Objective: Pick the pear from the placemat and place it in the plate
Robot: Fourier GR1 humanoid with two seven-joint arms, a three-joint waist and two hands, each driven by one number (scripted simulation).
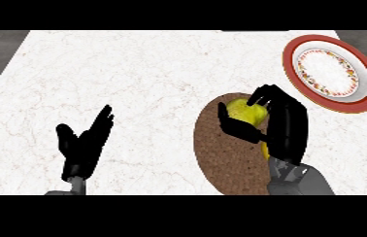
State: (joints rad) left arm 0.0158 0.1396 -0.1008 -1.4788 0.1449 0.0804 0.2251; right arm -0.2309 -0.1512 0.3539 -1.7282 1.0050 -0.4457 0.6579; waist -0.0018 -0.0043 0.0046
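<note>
Evenly and brightly lit from above, no glare on the pale marbled bench [143,85]. Almost shadowless: no dark patch beneath either black robot hand. Dimmer grey beyond the bench's far corners. Round plate [291,66] stretched into a tilted oval near the right edge.

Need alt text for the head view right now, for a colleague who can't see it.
The right hand curls round the yellow pear over the brown placemat. The red-rimmed plate sits beyond, to the right; the left hand rests open at lower left.
</note>
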